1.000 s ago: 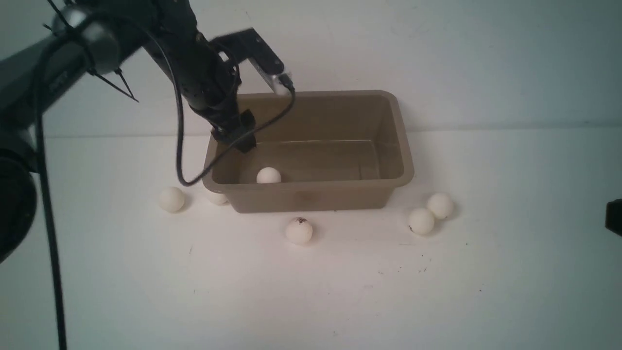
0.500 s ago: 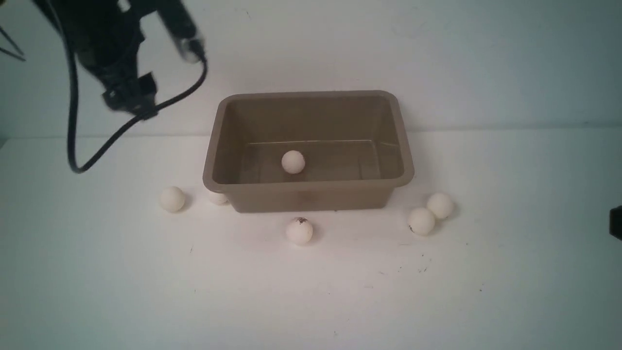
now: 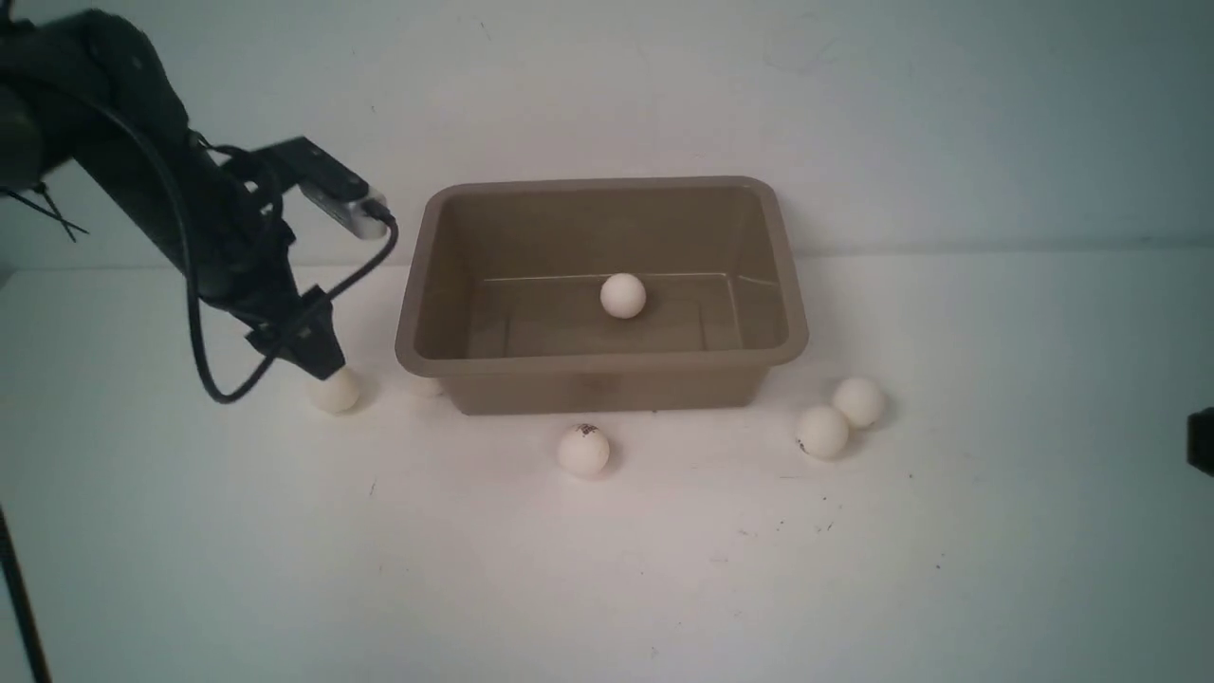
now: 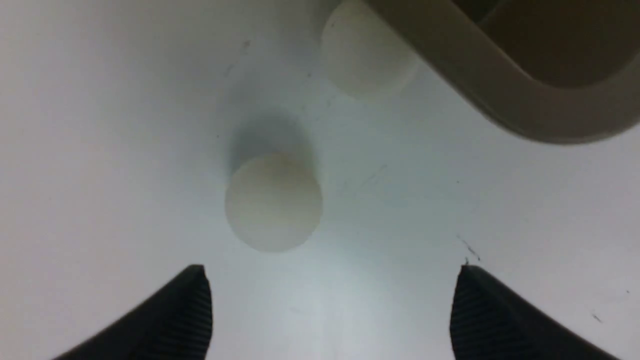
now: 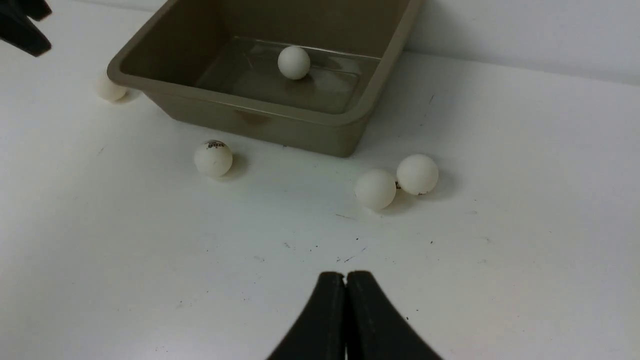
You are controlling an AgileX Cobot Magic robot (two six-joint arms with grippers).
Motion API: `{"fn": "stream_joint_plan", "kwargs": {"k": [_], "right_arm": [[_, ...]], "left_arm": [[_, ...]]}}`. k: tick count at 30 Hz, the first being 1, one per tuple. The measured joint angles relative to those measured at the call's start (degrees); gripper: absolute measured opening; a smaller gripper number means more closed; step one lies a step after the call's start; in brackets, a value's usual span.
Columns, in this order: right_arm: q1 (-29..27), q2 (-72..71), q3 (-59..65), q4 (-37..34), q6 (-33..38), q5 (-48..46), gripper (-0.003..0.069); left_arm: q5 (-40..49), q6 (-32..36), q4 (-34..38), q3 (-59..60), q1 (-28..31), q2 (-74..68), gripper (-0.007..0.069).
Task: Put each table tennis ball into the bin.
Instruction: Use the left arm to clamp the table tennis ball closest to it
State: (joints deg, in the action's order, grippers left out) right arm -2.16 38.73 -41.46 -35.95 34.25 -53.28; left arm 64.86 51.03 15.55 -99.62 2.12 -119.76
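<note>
Logged bin (image 3: 607, 389) at mid-table, long side toward the robot, far rim close to the wall (image 3: 854, 114). Found wide bare table (image 3: 607, 588) on the near side and out to the right. Found less room on the left, taken up by the left arm and its looping cable (image 3: 201, 370). Noted flared rim overhanging tapered sides, leaving little gap at the left front corner. Spotted corner ball (image 3: 424, 386) tucked under that overhang, touching the tub's side or just short of it; could not tell which.

Found left gripper (image 4: 330, 270) spread wide and empty, tilted down just over leftmost ball (image 3: 336, 391). In the left wrist view, saw that ball lying on the table ahead of the ribbed fingertips (image 4: 192, 300), between their lines, untouched. Saw right gripper (image 5: 345, 276) pressed shut on nothing, above open table at the right edge, well apart from bin and balls.

Counted six balls: matte white, smooth, round, each far smaller than the tub.
- Placed ball in the bin (image 3: 623, 295) on the floor, toward the back wall, near centre.
- Placed marked ball (image 3: 582, 450), dark print on top, just in front of the near wall.
- Placed nearer right ball (image 3: 821, 432), small dark speck on its side, and farther right ball (image 3: 859, 401) side by side off the right front corner, touching or nearly so.

Recorded bin as taupe plastic, rounded corners, glossy floor.
</note>
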Motion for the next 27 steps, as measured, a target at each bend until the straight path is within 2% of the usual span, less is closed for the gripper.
{"fn": "stream_joint_plan", "kwargs": {"k": [17, 24, 27], "right_arm": [[0.0, 0.0, 0.0, 0.0, -0.1, -0.4, -0.0011], [0.0, 0.0, 0.0, 0.0, -0.1, -0.4, -0.001], [0.0, 0.0, 0.0, 0.0, -0.1, -0.4, -0.001]], "left_arm": [[-7.4, 0.0, 0.4, 0.0, 0.0, -7.6, 0.0573], [-9.6, -0.1, 2.6, 0.0, 0.0, -9.6, 0.0569], [-9.9, -0.4, 2.7, 0.0, 0.0, -9.7, 0.0496]]}}
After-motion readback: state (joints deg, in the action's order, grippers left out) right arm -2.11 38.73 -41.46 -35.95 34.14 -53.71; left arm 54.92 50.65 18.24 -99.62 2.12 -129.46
